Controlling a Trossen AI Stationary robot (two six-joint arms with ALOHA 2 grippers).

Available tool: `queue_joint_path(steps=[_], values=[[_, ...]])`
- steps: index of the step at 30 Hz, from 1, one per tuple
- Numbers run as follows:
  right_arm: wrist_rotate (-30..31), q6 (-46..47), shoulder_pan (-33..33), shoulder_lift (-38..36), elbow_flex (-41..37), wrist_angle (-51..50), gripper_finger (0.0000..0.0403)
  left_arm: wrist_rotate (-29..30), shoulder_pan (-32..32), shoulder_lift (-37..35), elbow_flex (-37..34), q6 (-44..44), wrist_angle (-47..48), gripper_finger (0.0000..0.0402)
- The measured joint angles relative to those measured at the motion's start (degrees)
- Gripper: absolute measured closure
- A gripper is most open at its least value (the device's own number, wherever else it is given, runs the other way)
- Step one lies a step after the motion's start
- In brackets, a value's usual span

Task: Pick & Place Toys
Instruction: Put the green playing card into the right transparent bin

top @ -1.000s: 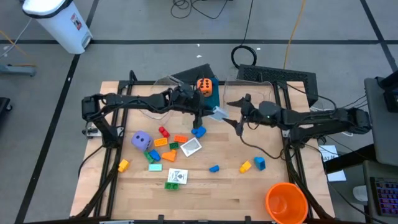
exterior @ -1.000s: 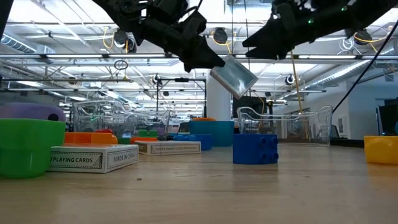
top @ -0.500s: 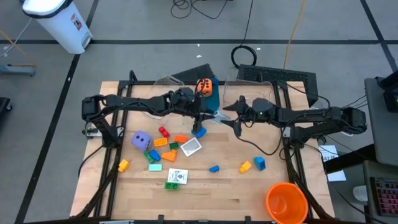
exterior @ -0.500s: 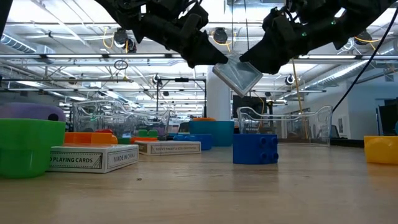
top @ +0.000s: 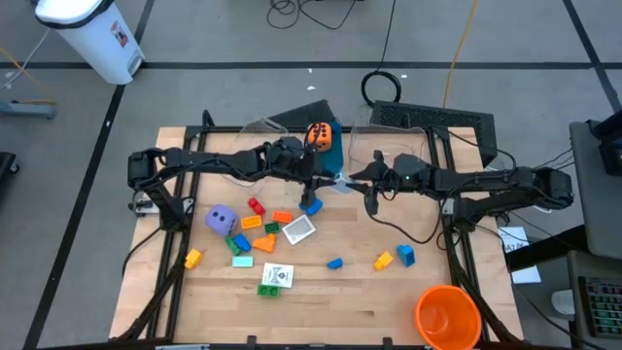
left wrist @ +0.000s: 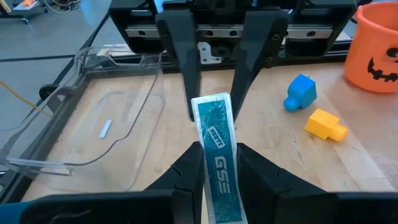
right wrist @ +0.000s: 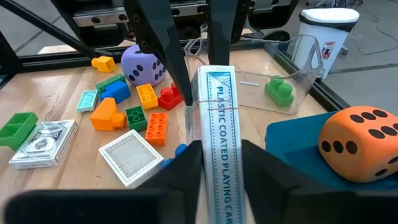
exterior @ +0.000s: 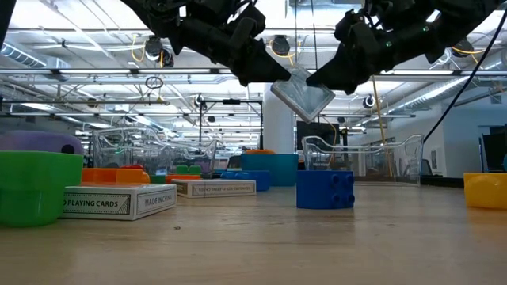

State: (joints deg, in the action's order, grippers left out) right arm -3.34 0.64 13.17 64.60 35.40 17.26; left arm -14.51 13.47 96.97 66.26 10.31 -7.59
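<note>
1. Card pack (exterior: 302, 93): clear-wrapped, held in the air above mid-table, tilted in the low view. We read "PLASTIC COATED PLAYING" along its edge in the right wrist view.
2. Left gripper (top: 321, 181): pinches one end of the pack, fingers (left wrist: 186, 168) pressed on both faces.
3. Right gripper (top: 356, 180): closed on the other end of the same pack (both grippers meet over the table's middle), fingers (right wrist: 186, 162) against its sides.
4. Blue brick (top: 310, 206): it lies on the table just beneath the left gripper.
5. Two more packs: one (top: 298, 229) lies near the blue brick, one (top: 276, 276) nearer the front edge.
6. Brick cluster (top: 255, 233): red, orange, green and blue pieces beside the purple die (top: 221, 219), left of centre.
7. Yellow brick (top: 191, 259): alone, near the left edge.
8. Right-hand strays: a small blue piece (top: 334, 262), a yellow brick (top: 384, 261) and a blue brick (top: 405, 255), the last two just beside each other.
9. Orange die (top: 319, 133): resting on the blue box (top: 330, 146) at the table's back.
10. Clear tubs: one (top: 251, 131) behind the left arm, one (top: 389, 136) behind the right.
11. Orange cup (top: 447, 316): front right corner (a pumpkin face shows in the left wrist view).
</note>
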Motion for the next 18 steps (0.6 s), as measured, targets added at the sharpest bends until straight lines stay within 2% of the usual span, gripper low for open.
queue_joint_path(steps=[3,8,14,18], values=[[-0.19,-0.53,0.00,0.02,0.00,-0.07,0.0342,0.01,0.00,0.00,0.00,0.11,0.10,0.0325],[-0.02,-1.35,0.00,-0.35,-0.02,0.27,0.0342,0.09,0.09,-0.69,0.00,1.98,0.16,0.0312],[0.34,-1.31,0.05,-0.89,-0.11,0.93,0.0342,1.57,0.43,-5.76,0.07,3.41,0.64,0.0236],[0.31,0.63,1.20,-2.44,-0.09,1.53,0.0342,7.13,0.80,-10.87,0.07,3.41,4.22,0.0179]])
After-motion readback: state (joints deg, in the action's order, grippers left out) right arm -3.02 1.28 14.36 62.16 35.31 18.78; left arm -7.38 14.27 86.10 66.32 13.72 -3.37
